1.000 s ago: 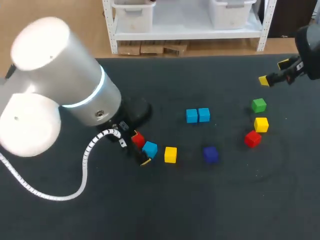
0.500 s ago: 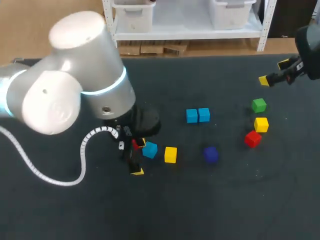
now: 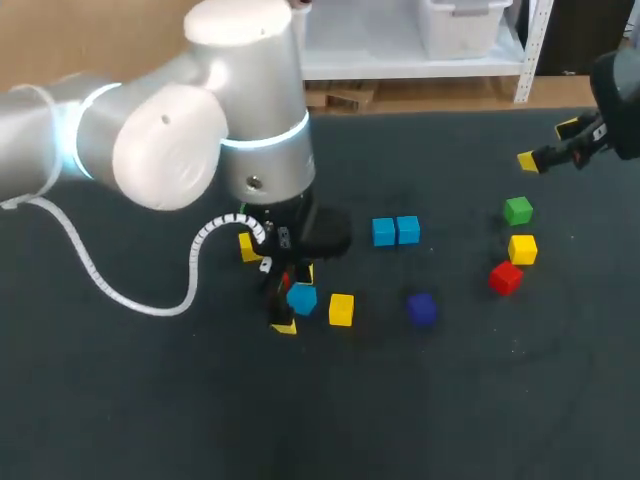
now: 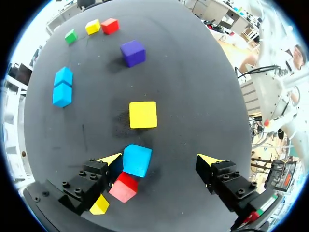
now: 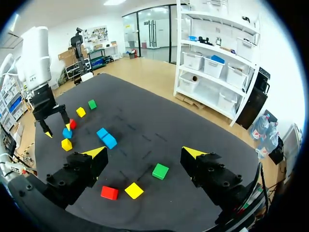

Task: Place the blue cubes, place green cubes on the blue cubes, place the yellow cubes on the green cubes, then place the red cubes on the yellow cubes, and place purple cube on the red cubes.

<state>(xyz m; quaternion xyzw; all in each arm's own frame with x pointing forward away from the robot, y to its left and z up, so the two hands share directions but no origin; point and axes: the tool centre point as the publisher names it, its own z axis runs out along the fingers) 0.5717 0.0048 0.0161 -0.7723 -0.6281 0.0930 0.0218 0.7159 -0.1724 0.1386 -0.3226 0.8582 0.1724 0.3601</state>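
The loose blue cube [image 4: 136, 160], just beside the middle yellow cube [image 4: 143, 114] and close against a red cube [image 4: 124, 187], looks small, rigid, light and smooth-sided, so a pinch on two opposite flat faces should hold best. The left gripper [image 4: 159, 159] stands wide open around it; the right gripper [image 5: 143, 152], well apart from that yellow cube, is also wide and empty.

blue cube [image 4: 137, 160] just beside 1 finger of spread left gripper [image 4: 160, 158], red cube [image 4: 123, 187] touching it, yellow cube [image 4: 143, 114] blocks just ahead, bare table [image 4: 193, 96] beside other finger
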